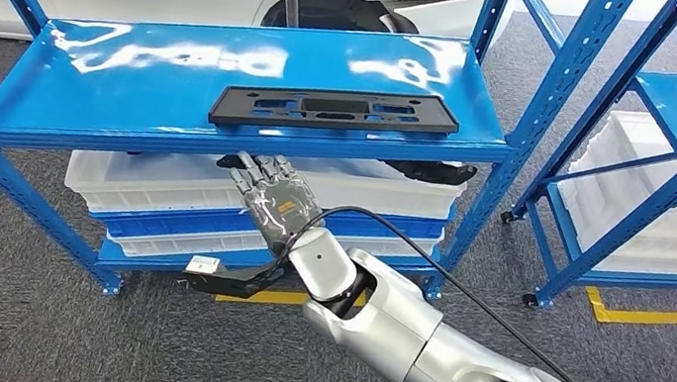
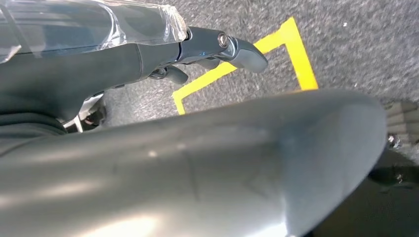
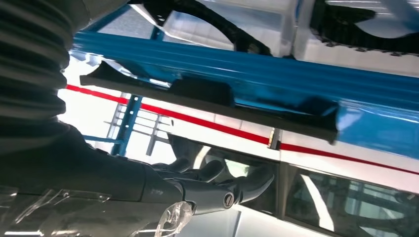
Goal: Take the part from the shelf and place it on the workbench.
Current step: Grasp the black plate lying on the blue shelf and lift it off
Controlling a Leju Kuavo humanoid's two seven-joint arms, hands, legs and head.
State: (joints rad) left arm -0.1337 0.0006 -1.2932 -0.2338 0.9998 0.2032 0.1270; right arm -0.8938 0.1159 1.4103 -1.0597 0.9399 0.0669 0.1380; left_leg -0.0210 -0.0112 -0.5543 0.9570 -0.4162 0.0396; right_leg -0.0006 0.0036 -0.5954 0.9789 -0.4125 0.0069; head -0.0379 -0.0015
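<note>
Part (image 1: pixel 334 109): long flat black panel with cutouts, on shelf (image 1: pixel 77 104).

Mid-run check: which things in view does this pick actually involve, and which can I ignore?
Belongs to the job:
black plastic part, lying flat on the top shelf
blue shelf that bears it
right hand, empty, just below the shelf's front edge

Just lying about:
white crates on the lower levels
second blue rack with its crates
yellow floor tape

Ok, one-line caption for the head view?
Right hand reaches toward the black part lying on the blue shelf.
</note>
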